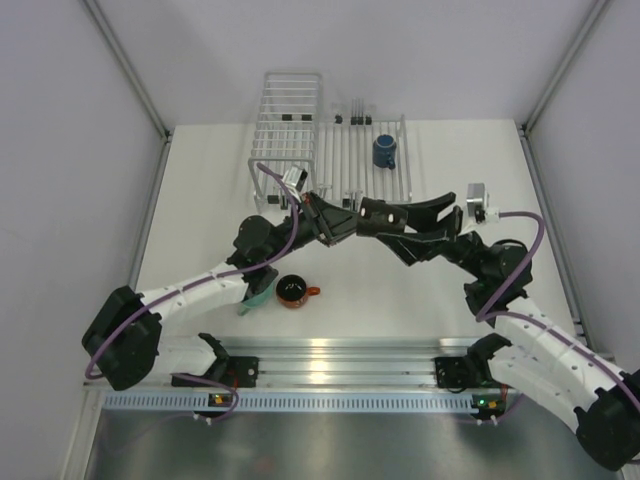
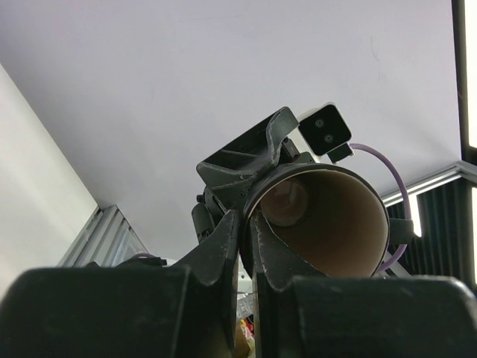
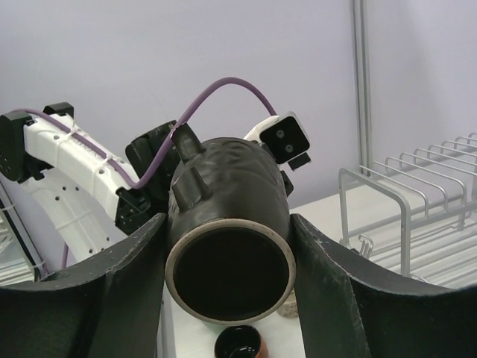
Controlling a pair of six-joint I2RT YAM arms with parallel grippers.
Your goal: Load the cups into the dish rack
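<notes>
A dark brown cup [image 3: 231,194] hangs in the air between both grippers, lying sideways. My left gripper [image 2: 246,220] is shut on its rim, one finger inside the tan mouth [image 2: 328,216]. My right gripper [image 3: 227,231] grips the cup's body on both sides, its foot ring facing that camera. From above, the two grippers, left [image 1: 338,222] and right [image 1: 370,217], meet just in front of the dish rack [image 1: 350,165]. A dark blue cup [image 1: 384,152] stands in the rack. An orange-red cup [image 1: 294,291] and a mint-teal cup [image 1: 258,297] sit on the table under my left arm.
A taller wire basket [image 1: 285,125] stands left of the rack. The rack's raised end [image 3: 406,209] is right of the held cup in the right wrist view, with the orange-red cup [image 3: 238,344] below. Walls close in the table on three sides.
</notes>
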